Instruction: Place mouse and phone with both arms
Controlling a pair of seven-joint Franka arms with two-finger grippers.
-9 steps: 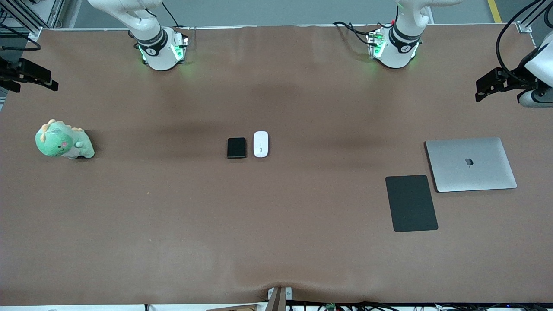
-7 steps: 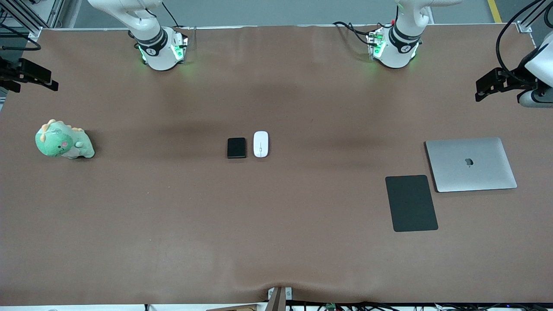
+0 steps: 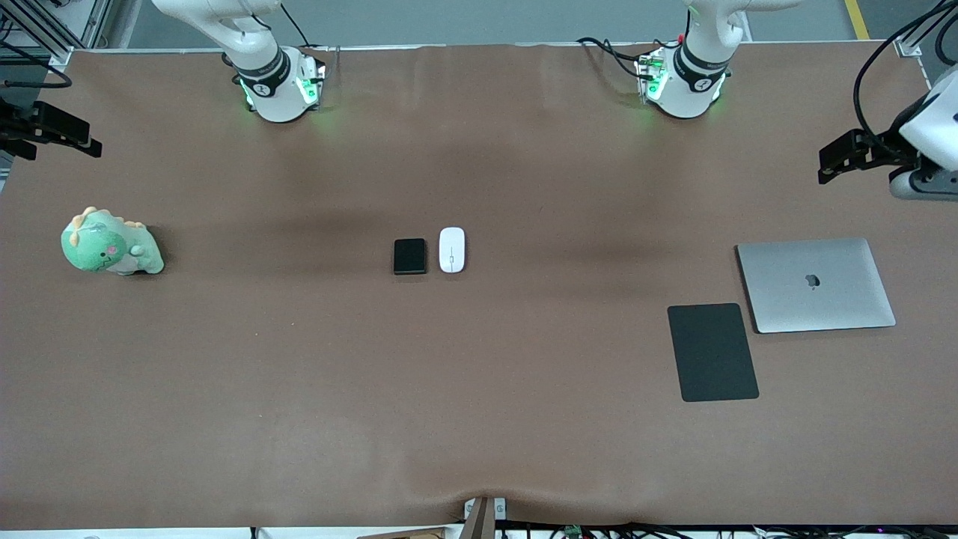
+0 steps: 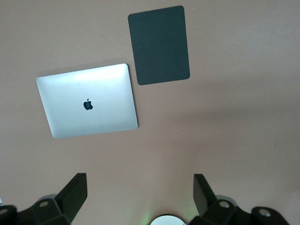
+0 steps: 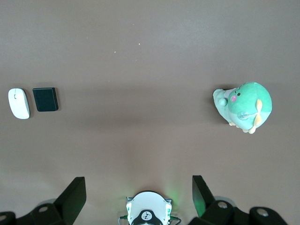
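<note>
At the right arm's end of the brown table (image 3: 479,419), the right gripper (image 5: 138,197) hangs high in the air with its two black fingers (image 5: 72,194) spread wide and nothing between them. Under it sits a green dinosaur plush toy (image 3: 111,243), all alone. In the middle of the table lies the phone (image 3: 409,256), a small black slab, flat on the cloth. Just beside it, toward the left arm's end, lies the mouse (image 3: 452,249), white and shiny with a thin line down its middle. The two are close but do not touch. No gripper is near them. Nearer to the front camera and toward the left arm's end lies a flat black mouse pad (image 3: 712,352). Just beside the pad, a bit farther from the camera, lies a closed silver laptop (image 3: 816,284) with an apple mark on its lid. The left gripper (image 4: 140,197) hangs high over the bare table near the laptop, its fingers (image 4: 75,197) spread wide too, holding nothing.
</note>
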